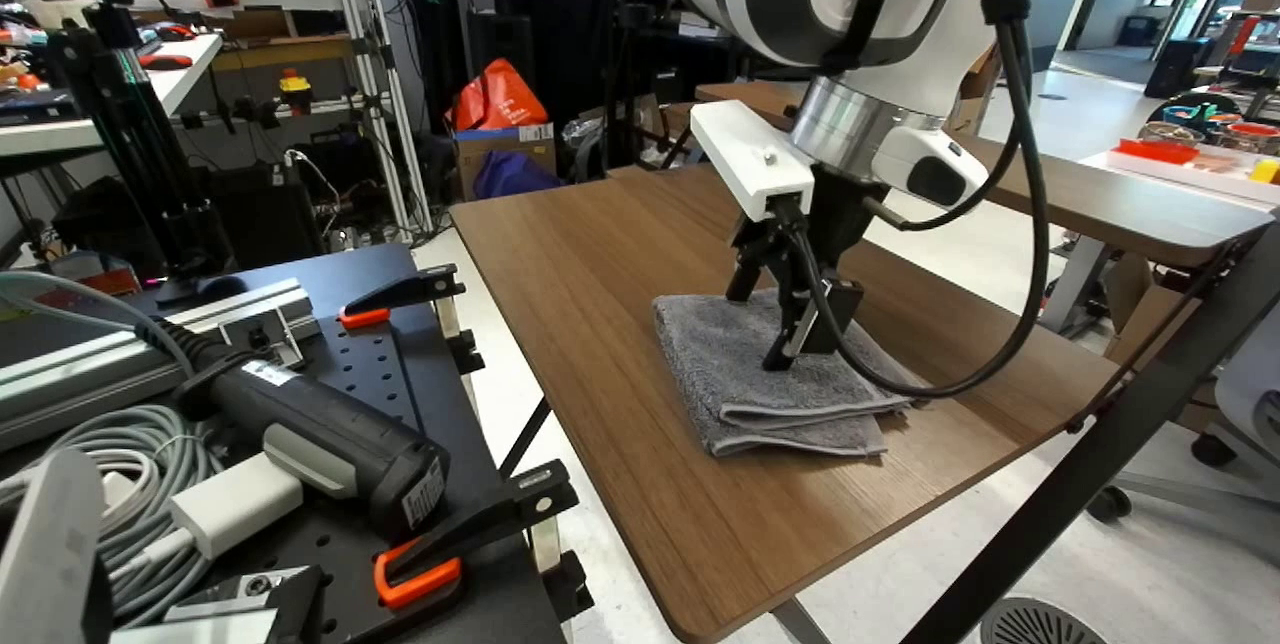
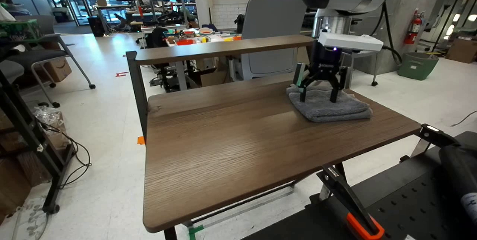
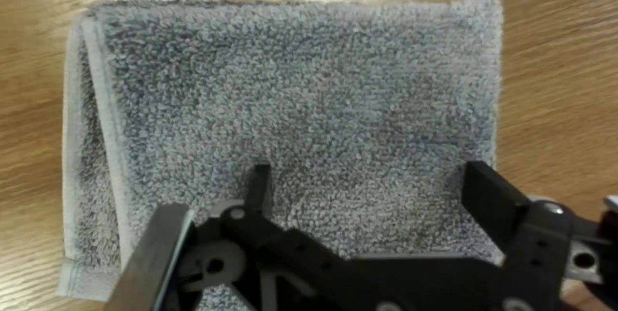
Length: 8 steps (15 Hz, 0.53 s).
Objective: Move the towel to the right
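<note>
Towel (image 3: 299, 108): lay folded on the tabletop (image 2: 223, 135), toward one end of it, its layered hems stepping out along one side in my wrist view.
Gripper (image 1: 758, 327): I had it pointing down over the cloth, as I judged it, to pinch up a tuck or drag the whole fold.
Fingers (image 3: 490, 195): stood wide apart with no cloth bunched between them; the tips were at the towel, though I couldn't tell whether they pressed in.
Fold: a shallow pinch seemed likely to lift only the upper layer, so I wanted a deep bite.
"Right": whose right was meant, I couldn't settle from my views.
Arm cable (image 1: 1041, 224): looped low and crossed in front of the towel in an exterior view; touching or not, I couldn't say, but it looked the likeliest snag.
Raised board (image 2: 223, 51): ran above the tabletop's far side in an exterior view, a limit on any wide swing.
Black bench (image 2: 398, 180): stood just beside the tabletop, its clamps (image 2: 439, 135) jutting toward the edge, worth avoiding.
</note>
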### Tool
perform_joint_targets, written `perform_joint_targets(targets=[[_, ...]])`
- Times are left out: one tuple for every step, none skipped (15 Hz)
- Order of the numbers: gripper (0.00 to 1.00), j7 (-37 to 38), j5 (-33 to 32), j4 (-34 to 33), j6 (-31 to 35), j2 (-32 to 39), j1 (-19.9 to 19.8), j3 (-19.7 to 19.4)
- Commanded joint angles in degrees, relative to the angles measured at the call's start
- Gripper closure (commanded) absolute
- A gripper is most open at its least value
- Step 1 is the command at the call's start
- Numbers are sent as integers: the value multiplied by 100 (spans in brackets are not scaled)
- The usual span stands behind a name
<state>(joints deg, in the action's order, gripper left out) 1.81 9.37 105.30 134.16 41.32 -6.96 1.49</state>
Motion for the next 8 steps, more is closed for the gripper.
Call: perform_joint_targets(targets=[[0,-338,233,409,134,-431,-136,113],[0,-481,255,522,110,-584,-155,180],[0,-600,166,741,115,-846,-68,197],[0,-693,93,906,92,-1055,4,206],[0,-880,-123,1097,-151,-1321,115,215],[0,-622,50,479,-52,-648,47,112],[0,-720,23,651,-72,-857,105,146],[0,-750,11,804,-75,-1033,167,157]])
